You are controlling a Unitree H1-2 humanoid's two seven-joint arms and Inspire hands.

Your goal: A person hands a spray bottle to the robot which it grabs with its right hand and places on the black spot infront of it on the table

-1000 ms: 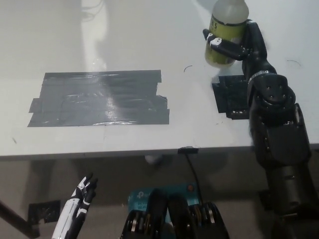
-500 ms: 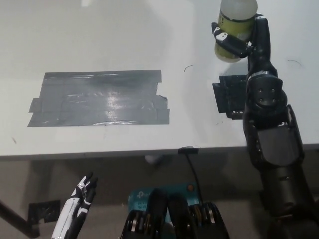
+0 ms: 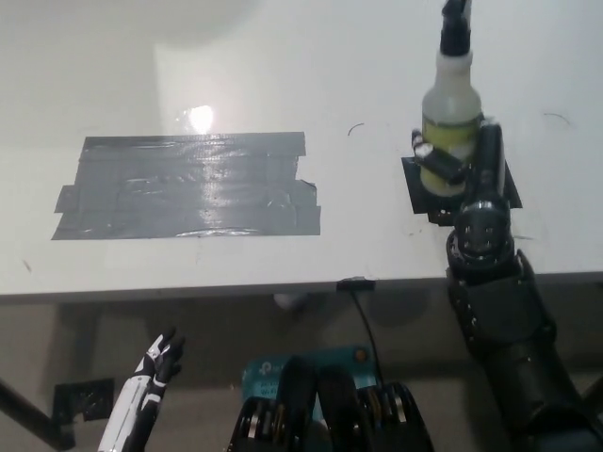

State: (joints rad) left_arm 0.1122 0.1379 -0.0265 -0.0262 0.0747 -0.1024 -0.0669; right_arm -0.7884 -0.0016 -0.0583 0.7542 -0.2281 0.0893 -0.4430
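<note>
Spray bottle: upright, long axis vertical, gripped by black right hand directly over the black spot near the tabletop's front right edge; contact with spot unclear.

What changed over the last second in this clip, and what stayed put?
The right hand, shut on the spray bottle, carried it from farther back on the table toward the robot, so it now stands upright at the small black spot. Nothing was released. The large grey tape patch and the left hand, below the table edge, stayed as they were.
</note>
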